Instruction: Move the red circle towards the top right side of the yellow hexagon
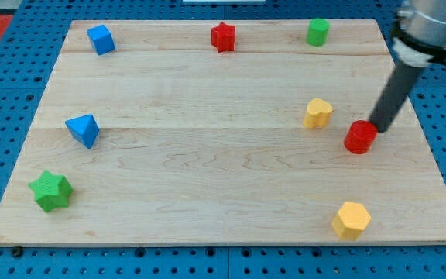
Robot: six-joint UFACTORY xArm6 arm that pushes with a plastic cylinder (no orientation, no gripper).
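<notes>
A: Going left to right, what sits on the pale wooden board [207, 178]?

B: At lower left a green star block [51, 191], above it a blue triangular block [84, 129], and a blue cube [100, 39] at upper left. Along the top edge come a red star block [223, 36] and a green cylinder [318, 32]. Right of centre lies a yellow heart-shaped block [317, 113], then the red circle [360, 137], and at lower right the yellow hexagon [351, 220].

A: And the rod?

B: There is no pincer to report, only the dark rod; my tip [379, 129] rests against the red circle's upper right edge.

A: Which step is this?

B: I judge the push is under way. The circle is well above the hexagon, so next it needs nudging downward and slightly leftward, stopping short of contact
</notes>
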